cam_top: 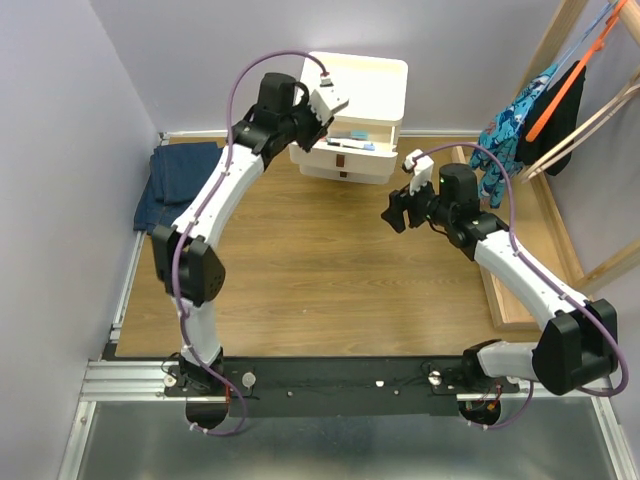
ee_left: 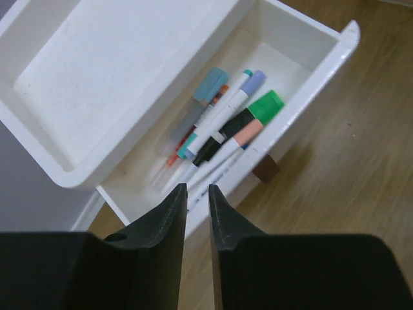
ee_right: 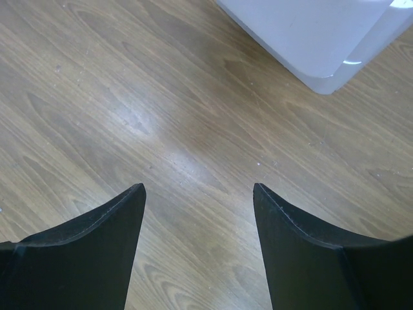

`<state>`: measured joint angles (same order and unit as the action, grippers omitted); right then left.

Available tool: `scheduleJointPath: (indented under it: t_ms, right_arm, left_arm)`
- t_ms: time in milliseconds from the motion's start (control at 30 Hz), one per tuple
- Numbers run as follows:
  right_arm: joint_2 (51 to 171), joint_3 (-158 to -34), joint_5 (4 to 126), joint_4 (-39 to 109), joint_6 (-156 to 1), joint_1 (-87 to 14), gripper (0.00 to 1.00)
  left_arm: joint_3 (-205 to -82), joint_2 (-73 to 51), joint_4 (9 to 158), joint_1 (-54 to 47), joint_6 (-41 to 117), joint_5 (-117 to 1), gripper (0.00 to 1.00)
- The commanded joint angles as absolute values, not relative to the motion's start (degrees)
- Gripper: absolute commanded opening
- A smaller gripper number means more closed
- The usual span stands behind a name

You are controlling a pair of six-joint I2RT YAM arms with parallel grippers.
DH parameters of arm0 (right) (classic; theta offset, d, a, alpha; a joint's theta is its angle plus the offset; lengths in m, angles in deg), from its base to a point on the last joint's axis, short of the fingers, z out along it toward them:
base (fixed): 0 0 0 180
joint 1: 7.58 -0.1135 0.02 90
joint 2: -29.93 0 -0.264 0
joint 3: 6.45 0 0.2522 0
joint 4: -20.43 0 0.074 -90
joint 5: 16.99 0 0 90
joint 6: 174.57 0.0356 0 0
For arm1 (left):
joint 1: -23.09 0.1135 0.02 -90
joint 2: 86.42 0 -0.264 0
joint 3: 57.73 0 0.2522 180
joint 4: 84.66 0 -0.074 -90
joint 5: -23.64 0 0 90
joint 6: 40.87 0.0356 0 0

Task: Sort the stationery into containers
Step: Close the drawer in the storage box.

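- Left gripper (ee_left: 197,188), jaws slightly parted and empty, hangs over the drawer (ee_left: 337,55) of pens (ee_left: 222,119), closing.
- Right gripper (ee_right: 199,190), spread wide and empty, hovers aside.

Folded blue jeans (cam_top: 178,185) lie far left; a shallow wooden tray (cam_top: 499,300) lies right.

Robot lab; aluminium rail (cam_top: 125,380), wooden tabletop (cam_top: 320,285)

The cream-white three-drawer cabinet (cam_top: 360,85) stands at the far side with its top drawer (ee_left: 337,59) pulled open. Inside, several pens and markers (ee_left: 219,126) lie roughly parallel, touching, among them a green-capped marker (ee_left: 263,107) and a grey-blue-capped pen (ee_left: 210,84)
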<state>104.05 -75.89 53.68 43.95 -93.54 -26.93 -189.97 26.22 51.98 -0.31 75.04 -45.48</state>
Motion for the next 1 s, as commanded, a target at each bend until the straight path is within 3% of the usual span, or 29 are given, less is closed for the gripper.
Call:
scheduleJointPath:
  t_ms: [0,100,200,667,967]
  right_arm:
    - [103.4,-75.1,54.6,40.4,-92.5,-26.1,0.76]
    - [103.5,-74.9,55.4,40.0,-92.2,-25.9,0.76]
    - [103.5,-74.7,55.8,40.0,-92.0,-25.9,0.76]
    - [101.7,-73.0,57.0,39.7,-91.0,-23.9,0.76]
    - [101.5,-71.9,57.0,40.1,-90.7,-22.6,0.76]
  left_arm:
    - [-175.7,14.6,55.8,-0.7,71.4,-38.2,0.12]
    - [-172.8,15.3,55.6,-1.1,69.0,-34.6,0.03]
    - [-172.3,17.1,56.2,-2.3,67.7,-33.2,0.01]
    - [-179.6,27.5,58.3,-6.4,65.2,-33.5,0.0]
    - [-187.8,34.3,59.4,-6.6,66.5,-39.9,0.0]
